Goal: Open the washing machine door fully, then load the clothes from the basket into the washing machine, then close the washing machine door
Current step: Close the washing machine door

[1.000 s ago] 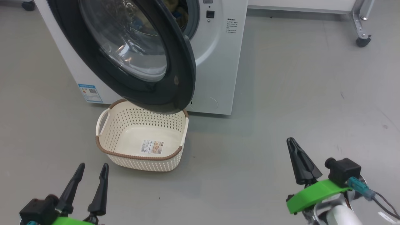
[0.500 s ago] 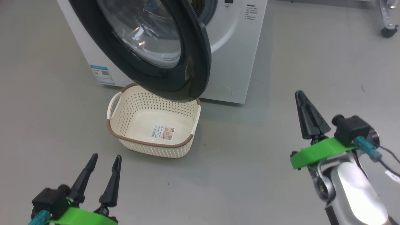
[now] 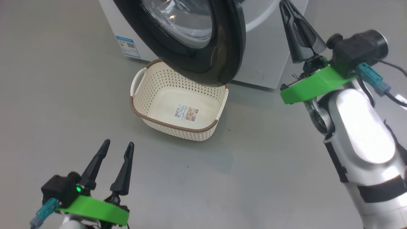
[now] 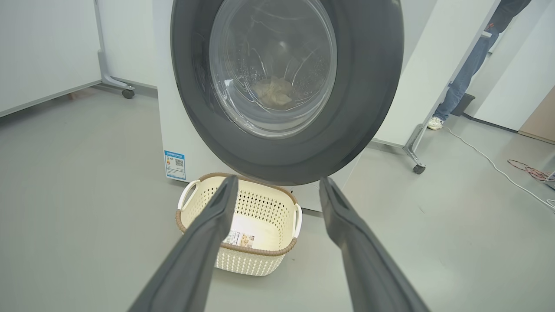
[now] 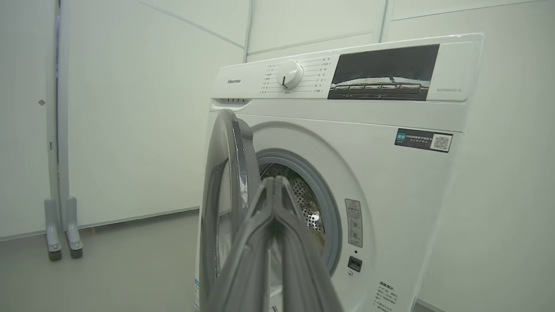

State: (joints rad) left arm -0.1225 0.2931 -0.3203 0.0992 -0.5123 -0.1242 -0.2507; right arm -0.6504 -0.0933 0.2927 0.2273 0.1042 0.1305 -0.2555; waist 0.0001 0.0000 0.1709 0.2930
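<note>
While the washing machine door [image 3: 227, 60] is hanging open, the right gripper [image 3: 284, 6], pressed together, is pointing up at its 3 o'clock edge. The left gripper [image 3: 118, 143] is hanging spread at 7 o'clock from the basket [image 3: 173, 124]. The clothes [image 4: 273, 92] are lying inside the washing machine [image 3: 270, 63]. If a push slips off the shiny frame, the door may not shut. The empty basket is sitting under the door's 6 o'clock, maybe in the way.

The washing machine door [image 3: 227, 51] shows glossy black plastic around clear glass, the basket [image 3: 178, 132] is matt perforated plastic, and the floor [image 3: 63, 95] is smooth.
</note>
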